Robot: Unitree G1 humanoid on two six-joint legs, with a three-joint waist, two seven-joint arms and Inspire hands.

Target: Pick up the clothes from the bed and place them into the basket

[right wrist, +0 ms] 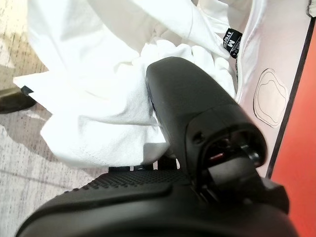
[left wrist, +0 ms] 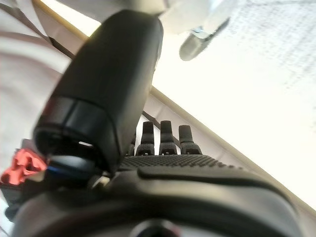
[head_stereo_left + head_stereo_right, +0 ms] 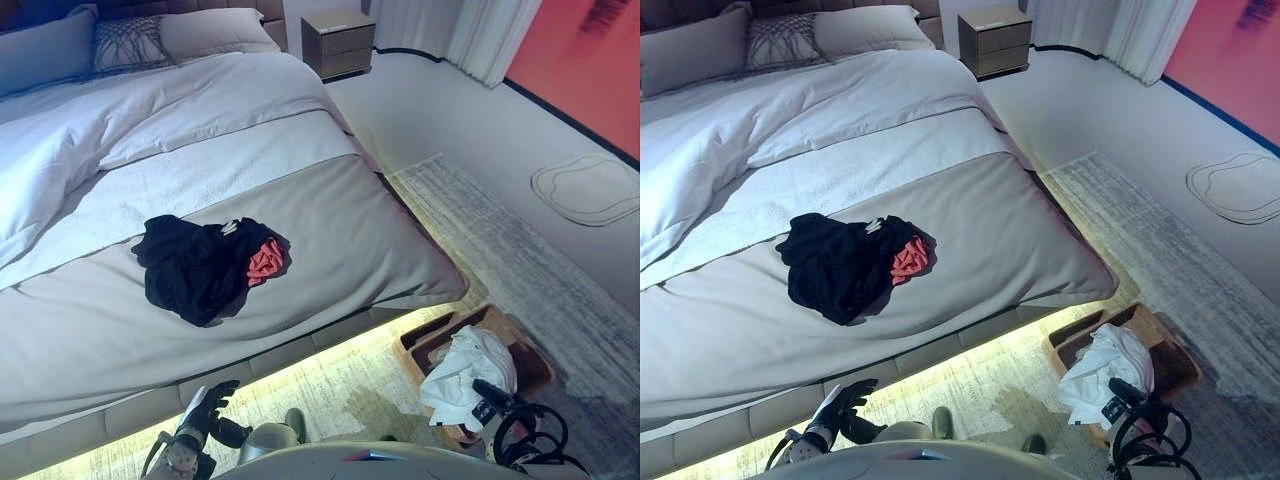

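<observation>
While a crumpled black garment [image 3: 192, 268] with a small coral-red piece [image 3: 266, 260] tucked against its side lies in a loose heap on the smooth grey bedspread [image 3: 330, 240], a white garment [image 3: 464, 374] hangs in soft folds over the rim of the brown rectangular basket [image 3: 532, 362] on the pale patterned rug [image 3: 500, 240] beside the bed. The robot's right hand [image 3: 489, 394] sits low against the white cloth at the basket; in the right wrist view the thumb [image 1: 197, 106] presses into the bunched fabric, and the fingers are mostly closed under it. The left hand [image 3: 212, 402] hangs near the bed's lit lower edge, its ribbed dark fingers [image 2: 167, 138] straight and released, holding nothing. Farther up the bed, a rumpled white duvet [image 3: 150, 120] meets grey pillows [image 3: 210, 32], and a boxy two-drawer nightstand [image 3: 338, 42] stands by the headboard.
</observation>
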